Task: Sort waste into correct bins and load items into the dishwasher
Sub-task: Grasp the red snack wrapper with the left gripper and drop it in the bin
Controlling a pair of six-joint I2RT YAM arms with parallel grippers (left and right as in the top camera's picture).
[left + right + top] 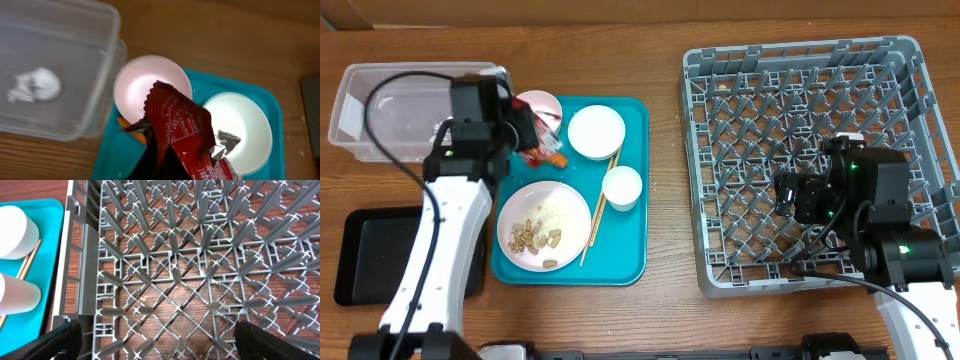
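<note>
Far left on the tabletop: clear tub (380,110) with the crumpled silvery scrap (35,85) already inside, so I read it as the packaging bin. Black tray (360,260) sits below it, nothing visible in it.

Left fingers (150,167) are pinched shut on the red wrapper (180,125). It hangs above the teal tray (630,265), just beside the tub's rim, probably held high to clear the tub wall for a drop. Carrot (556,158) lies on the teal tray below.

Plate (543,225) with peanuts (532,238) and rice (555,208), bowl (596,131), second bowl (538,105), cup (622,187) and chopsticks (600,205) are all on the teal tray, not loaded.

Grey rack (800,160) on the right has no dishes. Right fingers (50,342) are spread wide and grip nothing, hovering over the rack floor, likely parked out of the way.
</note>
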